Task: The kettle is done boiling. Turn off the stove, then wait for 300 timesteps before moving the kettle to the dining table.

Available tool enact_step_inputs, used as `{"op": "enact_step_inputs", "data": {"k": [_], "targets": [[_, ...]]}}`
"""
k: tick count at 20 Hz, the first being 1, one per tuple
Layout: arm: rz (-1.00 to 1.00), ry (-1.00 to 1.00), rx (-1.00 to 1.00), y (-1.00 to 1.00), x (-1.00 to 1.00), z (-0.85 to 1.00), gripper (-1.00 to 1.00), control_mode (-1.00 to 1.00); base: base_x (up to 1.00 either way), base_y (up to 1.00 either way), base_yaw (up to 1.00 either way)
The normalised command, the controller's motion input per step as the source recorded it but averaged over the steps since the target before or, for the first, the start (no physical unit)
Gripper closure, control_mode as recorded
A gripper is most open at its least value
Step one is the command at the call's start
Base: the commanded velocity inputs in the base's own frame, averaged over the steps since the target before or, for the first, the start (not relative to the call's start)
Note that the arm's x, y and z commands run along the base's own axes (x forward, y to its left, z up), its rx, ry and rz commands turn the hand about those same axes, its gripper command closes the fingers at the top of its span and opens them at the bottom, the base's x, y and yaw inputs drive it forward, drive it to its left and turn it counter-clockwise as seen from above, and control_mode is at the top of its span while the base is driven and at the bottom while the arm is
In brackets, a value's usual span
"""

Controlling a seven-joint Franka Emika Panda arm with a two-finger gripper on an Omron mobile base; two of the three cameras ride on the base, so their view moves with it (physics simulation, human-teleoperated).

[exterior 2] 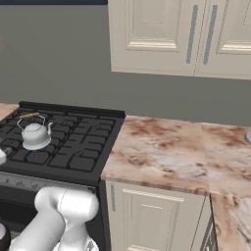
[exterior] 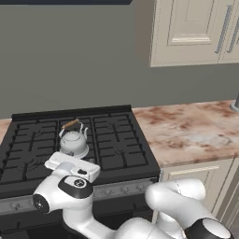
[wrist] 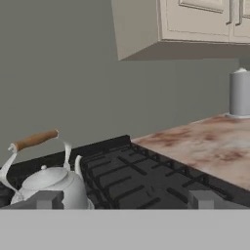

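Note:
The silver-grey kettle (exterior: 73,141) stands upright on a left-middle grate of the black stove (exterior: 119,142), its brown wooden handle bar on top. It also shows in the right base view as kettle (exterior 2: 35,135) on stove (exterior 2: 78,142). My gripper (wrist: 125,200) is open, jaws wide, nothing between them. It hovers low over the stove's front, just in front of the kettle (wrist: 51,183), which lies by my left fingertip (wrist: 48,199) and outside the jaws. The grey knob strip (exterior: 114,188) runs along the stove's front. The dining table is out of view.
A marbled counter (exterior: 191,130) over cream cabinets adjoins the stove on the right. A grey canister (wrist: 240,93) stands at its far end. Cream wall cabinets (exterior: 191,32) hang above it, and a grey wall backs the stove.

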Motion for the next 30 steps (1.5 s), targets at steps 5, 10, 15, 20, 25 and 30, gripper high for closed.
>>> {"op": "enact_step_inputs", "data": {"k": [5, 10, 15, 20, 25, 30], "targets": [[-0.05, 0.00, 0.00, 0.21, 0.21, 0.00, -1.00, -1.00, 0.00, 0.00, 0.00], [-0.04, 0.00, 0.00, 0.22, 0.29, 0.00, -1.00, -1.00, 0.00, 0.00, 0.00], [-0.03, 0.00, 0.00, 0.16, 0.40, 0.00, -1.00, -1.00, 0.00, 0.00, 0.00], [-0.03, 0.00, 0.00, 0.20, 0.44, 0.00, -1.00, -1.00, 0.00, 0.00, 0.00], [-0.03, 0.00, 0.00, 0.23, 0.39, 0.00, -1.00, -1.00, 0.00, 0.00, 0.00], [-0.04, 0.00, 0.00, 0.25, 0.30, 0.00, -1.00, -1.00, 0.00, 0.00, 0.00]]}}
